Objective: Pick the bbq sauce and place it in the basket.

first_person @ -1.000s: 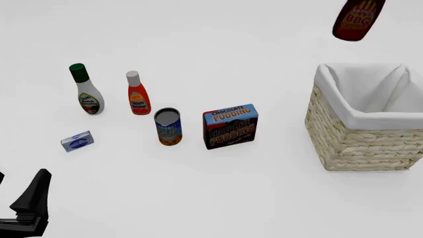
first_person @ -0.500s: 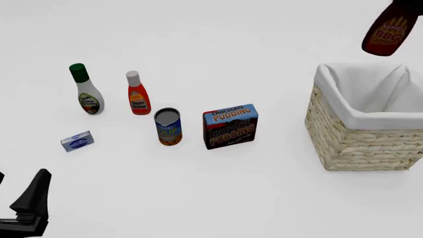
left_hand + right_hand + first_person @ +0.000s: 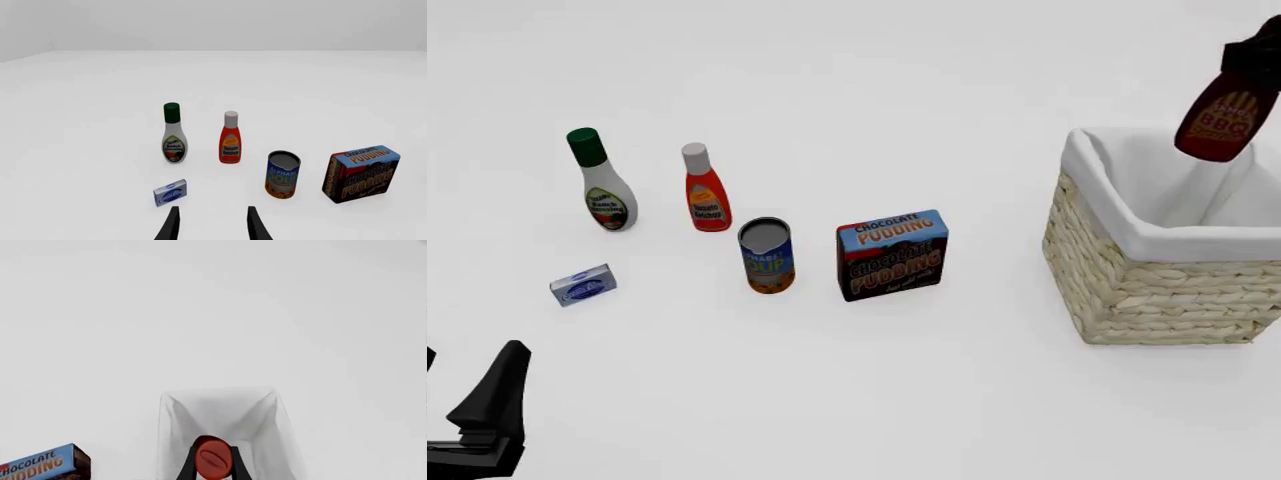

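The bbq sauce (image 3: 1225,118), a dark brown bottle with an orange-yellow label, hangs tilted in the air over the far right part of the basket (image 3: 1158,298). My right gripper (image 3: 1252,60) is shut on the bottle's neck at the top right edge of the front view. In the right wrist view its red cap (image 3: 213,458) sits between the two dark fingers (image 3: 189,466), with the basket's white lining (image 3: 220,407) right below. My left gripper (image 3: 212,227) stands open and holds nothing, low at the near left (image 3: 487,410).
On the table's left half stand a white bottle with a green cap (image 3: 602,182), a red-orange bottle with a white cap (image 3: 705,190), a soup can (image 3: 766,256) and a chocolate pudding box (image 3: 892,254). A small blue-white box (image 3: 583,285) lies nearer.
My right gripper has carried the bbq sauce to the right and downward, from beyond the basket's far edge to a spot over its far right part. The left arm has not moved.
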Tool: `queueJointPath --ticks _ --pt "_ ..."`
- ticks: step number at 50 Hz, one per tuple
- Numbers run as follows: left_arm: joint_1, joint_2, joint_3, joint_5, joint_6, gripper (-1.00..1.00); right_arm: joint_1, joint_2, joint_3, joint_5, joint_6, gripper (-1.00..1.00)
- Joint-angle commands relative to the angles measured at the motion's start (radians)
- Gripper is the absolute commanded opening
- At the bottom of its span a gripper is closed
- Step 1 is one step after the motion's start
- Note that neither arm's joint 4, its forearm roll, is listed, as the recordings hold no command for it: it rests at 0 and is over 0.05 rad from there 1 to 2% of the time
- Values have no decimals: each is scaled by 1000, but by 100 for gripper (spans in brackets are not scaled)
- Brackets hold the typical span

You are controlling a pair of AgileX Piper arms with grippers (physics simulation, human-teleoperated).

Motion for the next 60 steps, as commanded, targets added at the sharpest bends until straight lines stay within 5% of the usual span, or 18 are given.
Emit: queueJointPath --ticks 1,60 --pt "0 0 0 0 0 100 -38 3 55 -46 24 -100" --pt "0 0 0 0 0 100 -93 253 182 -302 25 -100"
